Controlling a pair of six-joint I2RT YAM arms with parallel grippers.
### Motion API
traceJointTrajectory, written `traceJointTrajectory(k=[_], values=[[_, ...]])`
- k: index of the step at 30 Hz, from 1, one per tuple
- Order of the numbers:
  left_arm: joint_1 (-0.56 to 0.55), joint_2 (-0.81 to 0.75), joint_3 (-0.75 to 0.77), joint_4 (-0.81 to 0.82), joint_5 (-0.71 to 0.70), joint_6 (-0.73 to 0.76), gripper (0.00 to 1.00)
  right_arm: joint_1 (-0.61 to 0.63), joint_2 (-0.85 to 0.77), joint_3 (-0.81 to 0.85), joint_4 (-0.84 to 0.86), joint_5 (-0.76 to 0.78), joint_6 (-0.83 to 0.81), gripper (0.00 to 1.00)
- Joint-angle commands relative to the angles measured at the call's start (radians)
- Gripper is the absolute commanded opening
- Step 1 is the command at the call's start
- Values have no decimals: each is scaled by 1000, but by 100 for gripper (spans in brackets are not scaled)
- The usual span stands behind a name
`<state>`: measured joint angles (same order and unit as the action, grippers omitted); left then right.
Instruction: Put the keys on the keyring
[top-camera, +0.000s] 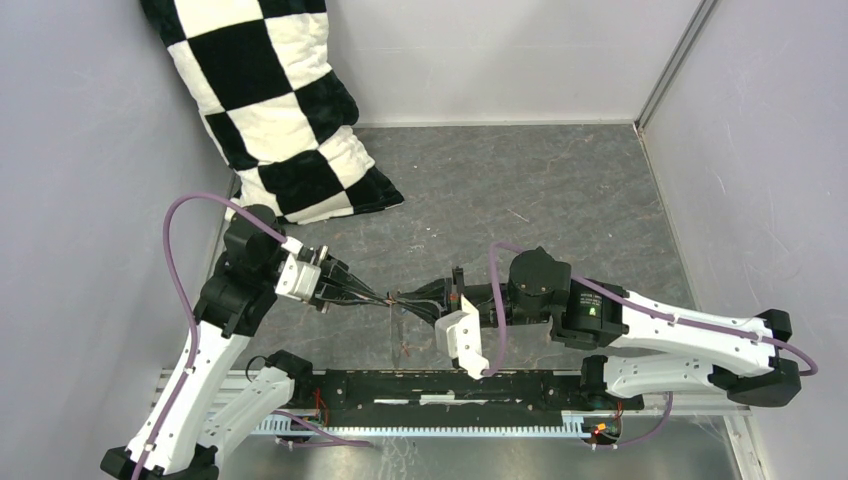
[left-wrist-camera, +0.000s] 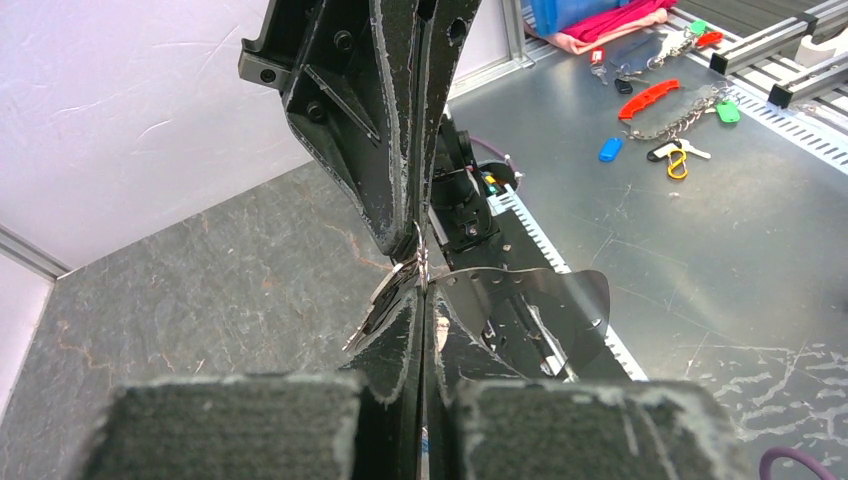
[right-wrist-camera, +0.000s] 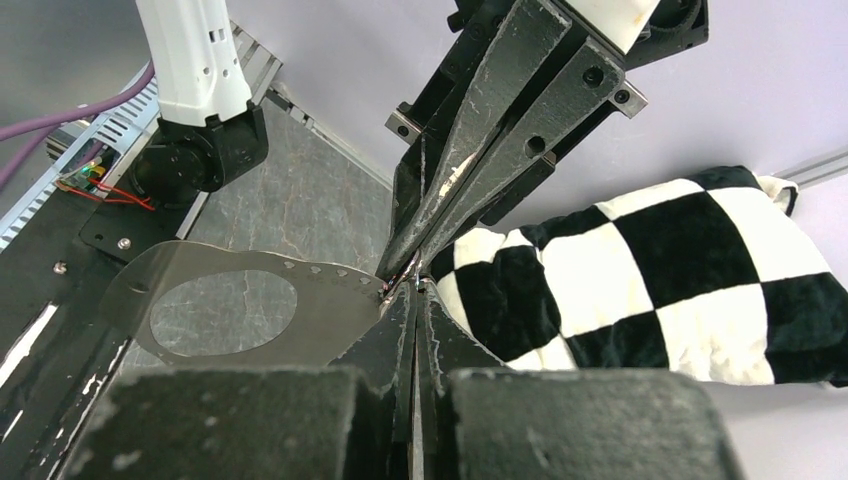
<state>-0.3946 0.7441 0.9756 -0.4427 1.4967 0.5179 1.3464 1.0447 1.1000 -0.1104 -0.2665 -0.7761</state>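
Note:
My left gripper (top-camera: 385, 297) and right gripper (top-camera: 407, 301) meet tip to tip above the middle of the table, both shut. The keyring (right-wrist-camera: 335, 305) is thin grey metal with a large oval opening. It hangs from the meeting point and sticks out sideways in the left wrist view (left-wrist-camera: 530, 290). From above it is a thin outline (top-camera: 397, 322). The right gripper (right-wrist-camera: 413, 290) seems to pinch its edge. Silver key blades (left-wrist-camera: 375, 305) lie against the left gripper (left-wrist-camera: 425, 285), with a spot of blue between its fingers. The red and dark keys cannot be made out.
A black-and-white checked pillow (top-camera: 280, 110) leans in the far left corner. A black rail (top-camera: 450, 395) runs along the near edge between the arm bases. Coloured tags and a chain (left-wrist-camera: 655, 100) lie on the metal shelf beyond the table.

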Motion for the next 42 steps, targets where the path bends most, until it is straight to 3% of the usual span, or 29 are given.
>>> traceJointTrajectory(k=[1,14,42], values=[[-3,-5,-1,22,20,-9,2,7,8,63,12,-21,-19,1],[-2,-12,-10,21,50,-15,2,7,38,134,-99,-22,-49,0],[-4,-25,-6,24,103,-36,2,5,114,222,-155,0,-141,1]])
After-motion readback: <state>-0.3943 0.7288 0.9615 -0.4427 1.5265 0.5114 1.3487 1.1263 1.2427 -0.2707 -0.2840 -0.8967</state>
